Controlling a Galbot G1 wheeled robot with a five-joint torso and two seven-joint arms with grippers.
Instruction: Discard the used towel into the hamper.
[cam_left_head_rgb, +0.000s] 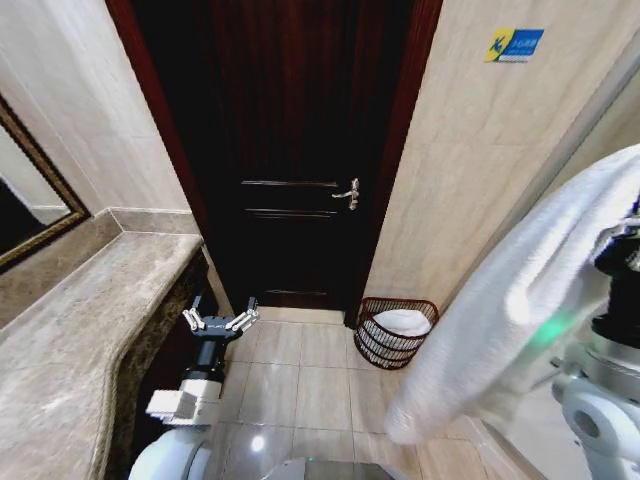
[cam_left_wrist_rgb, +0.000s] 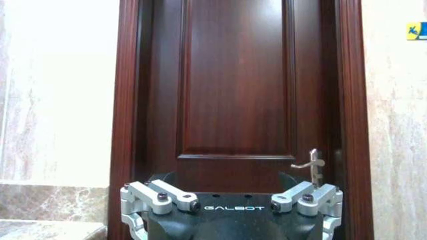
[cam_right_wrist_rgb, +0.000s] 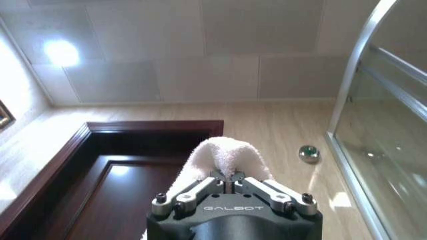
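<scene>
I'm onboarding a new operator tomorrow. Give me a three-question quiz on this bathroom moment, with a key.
1. True or false: the right gripper is shut on the towel.
2. Where does the hamper stand?
A. On the counter
B. On the floor by the door
C. Inside the shower
3. Fill in: the left gripper is ____ and holds nothing.

Key: 1 true. 2 B; something white already lies in it. 3 open; it is held low beside the counter.
</scene>
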